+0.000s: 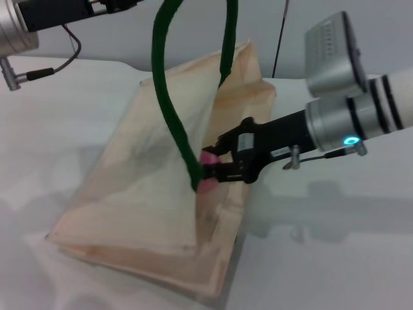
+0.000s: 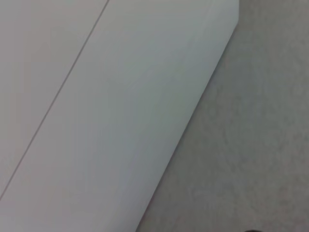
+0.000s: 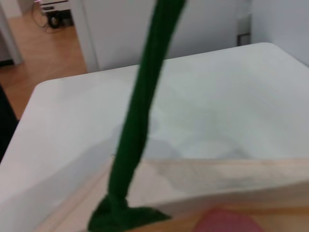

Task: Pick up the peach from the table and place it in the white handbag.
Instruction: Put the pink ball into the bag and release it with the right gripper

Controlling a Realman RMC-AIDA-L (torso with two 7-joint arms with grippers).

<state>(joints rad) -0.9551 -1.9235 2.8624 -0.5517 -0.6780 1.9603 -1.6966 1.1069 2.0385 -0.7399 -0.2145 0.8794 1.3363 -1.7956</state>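
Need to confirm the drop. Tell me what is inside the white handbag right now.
In the white handbag's open mouth sits the peach, shut in the right gripper behind a green handle. The bag's deeper interior is hidden by its fabric. The left gripper's fingertips are out of view.

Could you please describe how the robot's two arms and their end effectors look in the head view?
The right arm is white with black rings, a silver cylindrical wrist lit by a cyan ring, a grey ribbed box, thin cables, and a black end effector. The left arm shows silver and black segments with a black cable.
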